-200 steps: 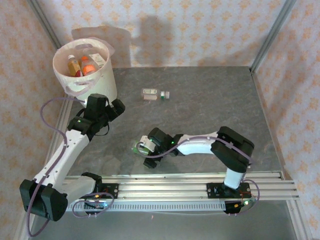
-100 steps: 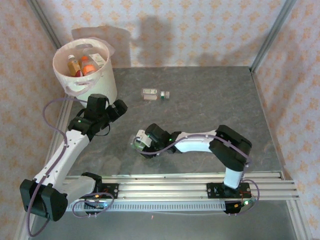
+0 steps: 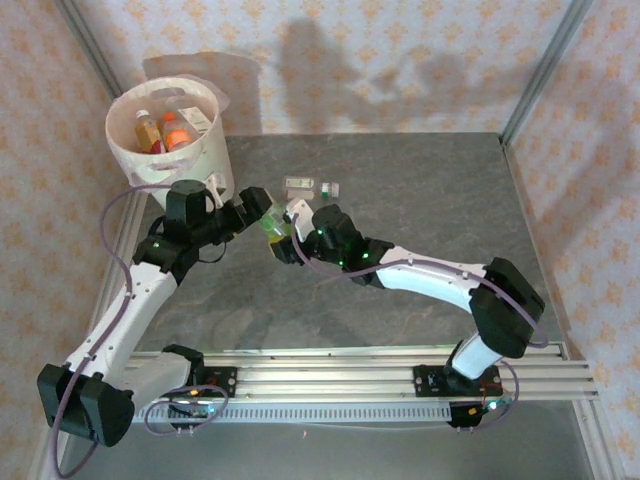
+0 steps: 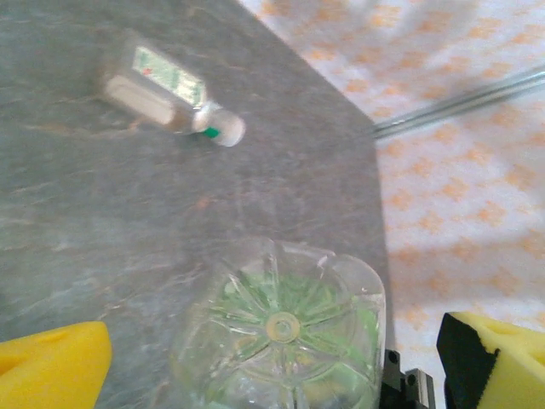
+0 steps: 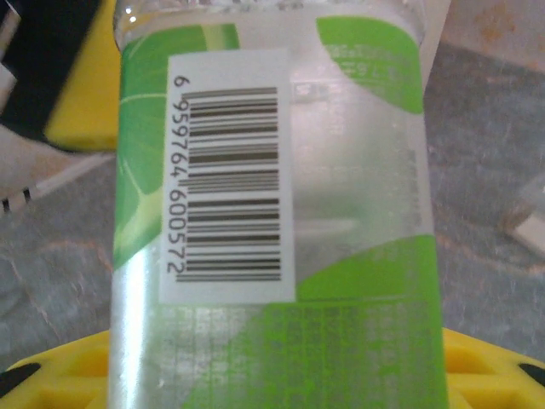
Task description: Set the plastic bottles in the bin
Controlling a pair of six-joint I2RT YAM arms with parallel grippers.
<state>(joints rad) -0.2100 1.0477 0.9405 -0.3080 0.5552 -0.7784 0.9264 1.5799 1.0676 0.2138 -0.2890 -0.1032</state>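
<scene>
Your right gripper (image 3: 287,238) is clamped on the green bottle (image 3: 271,228), its base pointing straight between the wide-open left gripper's (image 3: 254,207) pads, bin (image 3: 212,165) side.

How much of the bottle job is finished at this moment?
Done: at least two bottles lie in the bin. In hand: the right gripper grips a green-labelled bottle beside the open left gripper. Left: that bottle and one bottle lying on the table.

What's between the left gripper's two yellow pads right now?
The clear, green-labelled plastic bottle, its base facing the left wrist camera. The left gripper stands open around it; the right gripper is shut on it.
</scene>
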